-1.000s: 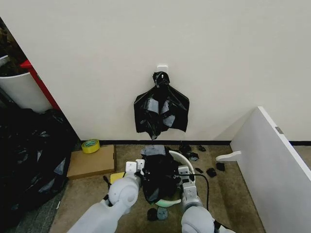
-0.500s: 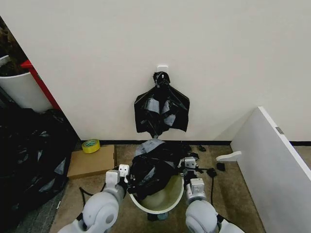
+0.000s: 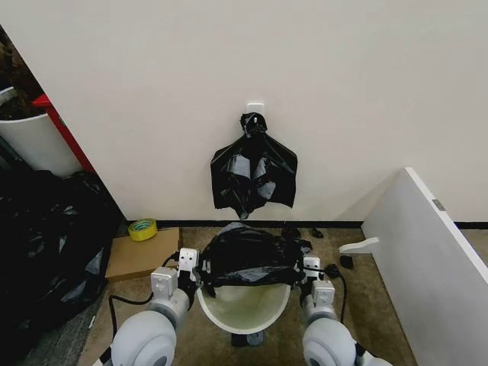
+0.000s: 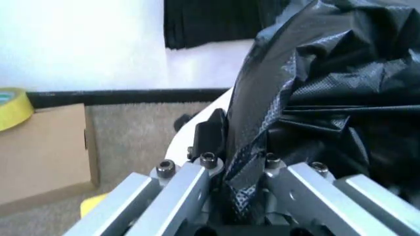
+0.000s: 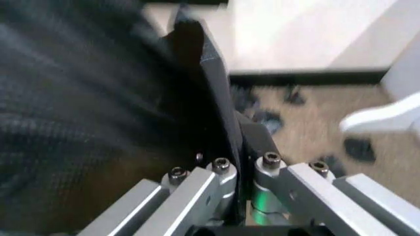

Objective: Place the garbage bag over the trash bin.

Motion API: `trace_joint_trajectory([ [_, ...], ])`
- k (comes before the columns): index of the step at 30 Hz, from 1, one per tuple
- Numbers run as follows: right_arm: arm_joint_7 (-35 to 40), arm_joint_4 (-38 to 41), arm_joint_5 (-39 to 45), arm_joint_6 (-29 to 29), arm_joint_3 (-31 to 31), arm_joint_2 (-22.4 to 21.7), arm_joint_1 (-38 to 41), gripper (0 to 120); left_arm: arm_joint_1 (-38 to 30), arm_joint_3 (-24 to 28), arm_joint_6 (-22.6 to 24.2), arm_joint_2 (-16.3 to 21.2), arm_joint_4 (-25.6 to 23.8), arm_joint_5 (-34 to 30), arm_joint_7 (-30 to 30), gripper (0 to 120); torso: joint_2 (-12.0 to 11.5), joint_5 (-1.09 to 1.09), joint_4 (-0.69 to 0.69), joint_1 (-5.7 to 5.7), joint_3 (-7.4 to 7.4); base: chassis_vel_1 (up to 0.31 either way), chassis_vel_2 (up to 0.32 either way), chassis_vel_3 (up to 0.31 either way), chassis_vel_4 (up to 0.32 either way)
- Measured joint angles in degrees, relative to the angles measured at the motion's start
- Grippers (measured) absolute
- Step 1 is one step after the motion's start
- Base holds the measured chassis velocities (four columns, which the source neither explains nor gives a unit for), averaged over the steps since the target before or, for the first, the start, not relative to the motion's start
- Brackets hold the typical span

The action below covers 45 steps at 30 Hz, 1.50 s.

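Stretched between 2 grippers above the trash bin (image 3: 244,309): the garbage bag (image 3: 248,255), glossy black and crinkled, pulled wide across the far part of the bin's rim, the near part of the cream-white interior open to view. Left gripper (image 3: 200,274) at the bag's left edge, beside the bin's left rim; jaws closed tight on a pinched fold of the garbage bag (image 4: 308,88), plastic running down between them in the left wrist view. Right gripper (image 3: 303,276) at the bag's right edge, beside the bin's right rim; jaws narrow, clamped on a thin sheet of the bag (image 5: 98,98) in the right wrist view. Bin standing on the brown carpet floor (image 3: 358,305) close to the white wall (image 3: 343,91). On the wall above, hung from a small white hook, a knotted bundle of black bags (image 3: 253,171). To the left on the floor, a flat cardboard box (image 3: 141,255) with a yellow tape roll (image 3: 142,228) at its far edge. Beyond that, a heap of black plastic sheeting (image 3: 46,244). Right of the bin, small dark scraps (image 3: 332,270) on the carpet and a slanted white panel (image 3: 427,252).
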Motion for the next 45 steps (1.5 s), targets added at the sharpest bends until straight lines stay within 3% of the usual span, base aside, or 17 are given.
trace_joint_trajectory([
  [6,-3.49,2.6,2.03,0.48,-1.25,-2.38,-3.42,0,-2.22,-1.63,-0.82,-0.55,2.25,-1.92,0.43,0,0.0,0.0,0.01,0.0,0.0,0.0,0.0,0.0,0.0],
  [16,-13.58,0.2,-6.28,10.48,-6.47,-4.15,-8.53,2,-7.13,-4.33,-1.03,-1.47,6.69,-5.67,-0.13,1,0.0,0.0,0.02,0.0,0.01,0.0,0.0,0.0,0.0],
  [18,-15.83,-1.89,-11.73,14.34,-6.74,-4.48,-8.77,8,-7.38,-4.43,-1.41,-1.65,6.85,-5.75,-0.09,0,0.0,0.02,-0.04,0.0,0.01,0.0,0.0,0.0,0.0],
  [20,-17.03,-3.37,-15.56,17.29,-6.44,-4.63,-8.51,14,-7.36,-4.28,-1.65,-1.79,6.87,-5.73,-0.06,0,0.0,0.01,0.01,0.0,0.0,0.0,0.0,0.0,0.0],
  [24,-22.67,-10.74,-32.24,29.23,-3.64,-5.66,-7.91,31,-6.69,-3.24,-1.25,-2.44,7.15,-5.45,-0.06,0,0.0,0.0,0.01,0.0,0.01,0.0,0.0,0.0,0.0],
  [27,-23.37,-11.92,-35.88,31.65,-2.81,-5.91,-7.9,36,-6.68,-3.18,-1.24,-2.53,7.18,-5.38,-0.12,0,0.0,0.0,0.0,0.0,0.0,0.0,0.0,0.0,0.0],
  [31,-23.94,-11.96,-43.43,38.41,-1.32,-7.6,-8.18,55,-5.9,-3.84,-1.22,-2.63,7.06,-4.81,-0.18,0,0.0,0.02,0.02,0.0,0.01,0.0,0.0,0.0,0.0],
  [39,-25.21,-9.74,-50.35,44.63,2.11,-11.9,-10.65,86,-5.43,-4.72,-1.28,-3.39,8.31,-4.4,-0.59,0,0.0,0.0,0.01,0.0,0.0,0.0,0.0,0.0,0.0],
  [45,-22.3,-6.43,-50.46,41.27,4.35,-12.47,-12.74,100,-4.94,-4.73,-1.28,-3.51,8.41,-3.88,-0.71,0,0.0,0.01,0.0,0.0,0.0,0.0,0.0,0.0,0.0],
])
